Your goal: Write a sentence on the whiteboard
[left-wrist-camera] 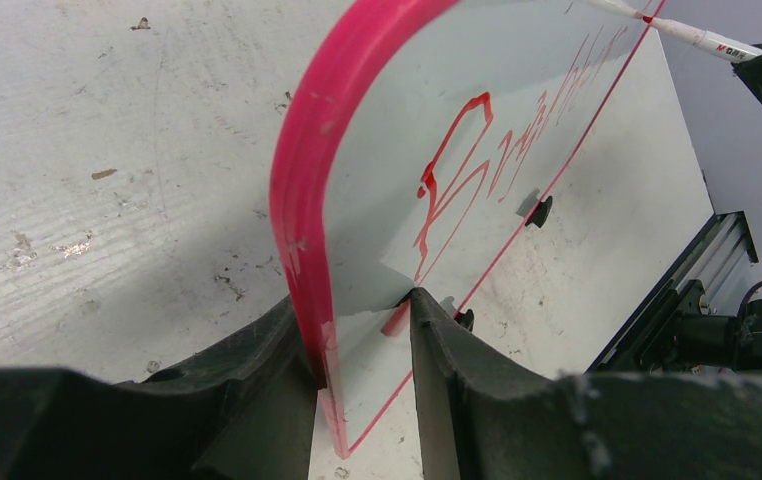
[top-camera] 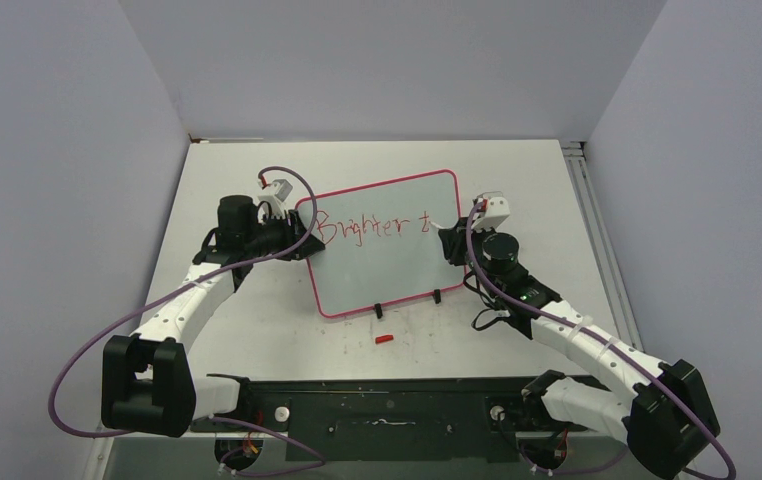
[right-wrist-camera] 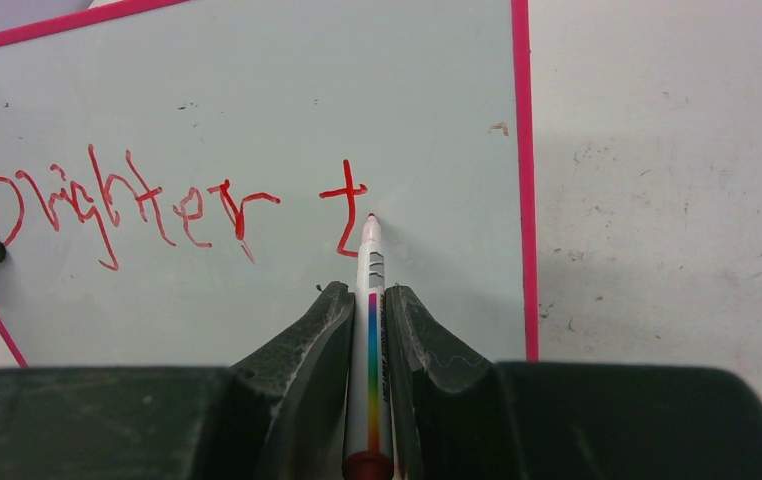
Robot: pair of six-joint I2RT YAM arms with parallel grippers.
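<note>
left gripper (left-wrist-camera: 362, 318): clamped on whiteboard (left-wrist-camera: 407, 130) left edge, steadying it for writing | right gripper (right-wrist-camera: 367, 300): pinched on marker (right-wrist-camera: 370, 262), tip on whiteboard just ahead of fingers | sentence (right-wrist-camera: 137, 200): "Brighter t" only, left of tip, rest unwritten

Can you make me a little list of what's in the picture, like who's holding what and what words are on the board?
Board: whiteboard with a pink frame, on the table
Writing: red writing reads "Brighter t"
Left gripper: shut on the whiteboard's left edge
Right gripper: shut on the marker, tip on the board beside the "t"
Loose item: small red piece near the board's feet
</note>
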